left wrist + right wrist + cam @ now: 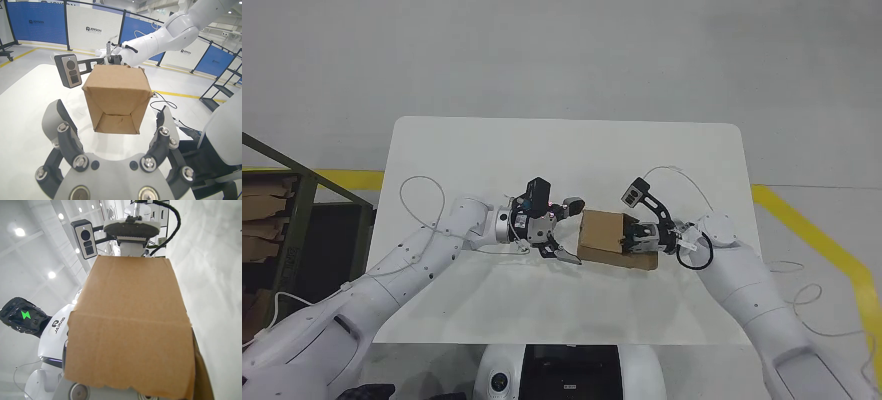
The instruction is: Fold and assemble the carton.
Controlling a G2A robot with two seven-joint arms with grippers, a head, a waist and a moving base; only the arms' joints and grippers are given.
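Observation:
A brown carton (617, 240) is in mid-table, one flap-folded end facing my left gripper (564, 232). That gripper is open and stands just clear of the end, its fingers (56, 106) to either side of the carton (115, 98) without touching it. My right gripper (642, 238) is shut on the carton's opposite end, where the flaps look ragged; its tips (113, 59) peek over the carton's top edge. In the right wrist view the carton (130, 321) covers the right fingers, and a left finger pad (132, 228) shows beyond its far edge.
The white table (562, 150) has open room in front of and behind the carton. A green rack holding flat cardboard (272, 215) stands off the table's left edge. Thin cables loop near both wrists (417, 195).

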